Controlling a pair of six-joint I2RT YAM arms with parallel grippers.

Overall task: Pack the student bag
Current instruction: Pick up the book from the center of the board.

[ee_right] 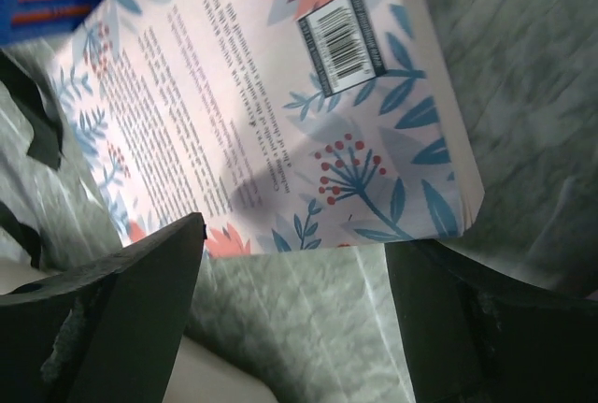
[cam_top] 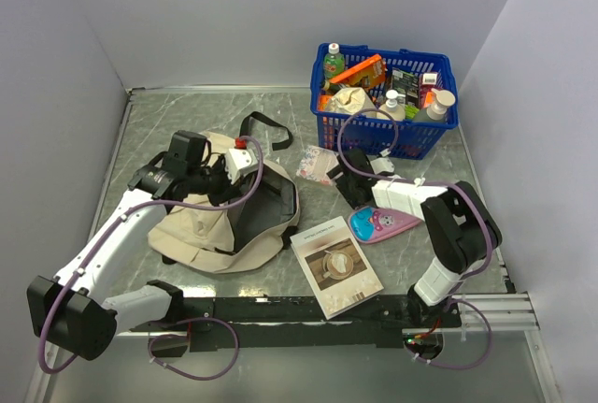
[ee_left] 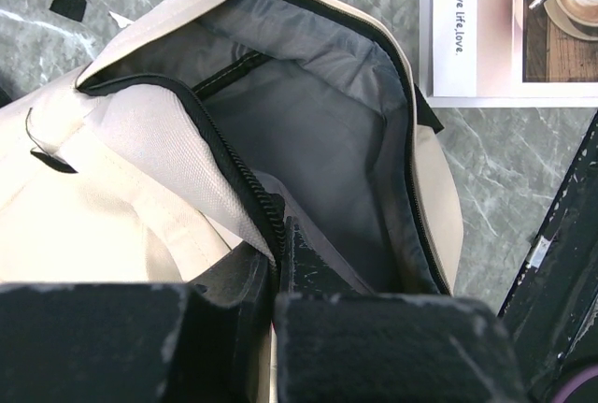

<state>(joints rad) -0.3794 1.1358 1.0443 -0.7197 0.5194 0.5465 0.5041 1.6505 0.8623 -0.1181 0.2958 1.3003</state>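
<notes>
The student bag lies left of centre, beige with black straps, its mouth open onto grey lining. My left gripper is shut on the bag's zipper edge and holds the flap up; fabric runs in between its fingers. A floral-covered book lies flat between the bag and the basket, back cover with barcode up. My right gripper hovers low at the book's near edge, open, one finger on each side and nothing gripped.
A white book with a coffee photo lies near the front edge, beside the bag's mouth. A pink pencil case sits under the right arm. A blue basket full of bottles and packets stands at the back right.
</notes>
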